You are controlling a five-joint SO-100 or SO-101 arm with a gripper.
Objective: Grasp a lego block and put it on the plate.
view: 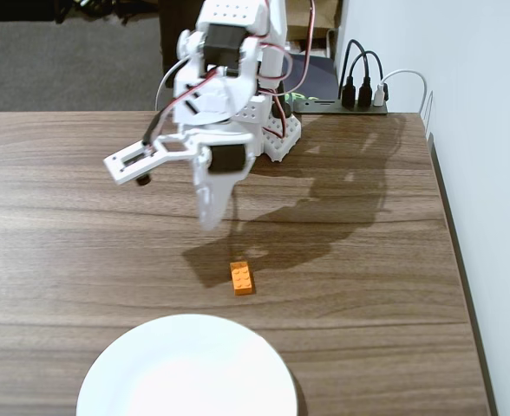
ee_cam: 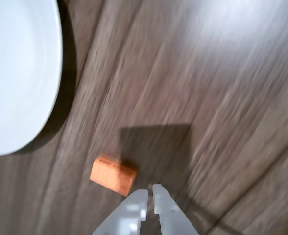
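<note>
The orange lego block (view: 242, 277) lies flat on the wooden table, a little beyond the far edge of the white plate (view: 186, 368). My gripper (view: 210, 218) hangs above the table, behind and slightly left of the block, pointing down. In the wrist view the fingertips (ee_cam: 150, 188) stand almost together with only a thin gap and hold nothing. The block (ee_cam: 113, 175) lies just left of and beyond the tips, apart from them. The plate (ee_cam: 16, 73) fills the upper left of the wrist view and is bare.
The arm's white base (view: 277, 130) stands at the table's back. A power strip with plugs and cables (view: 346, 100) sits at the back right. The table's right edge (view: 454, 260) runs beside a white wall.
</note>
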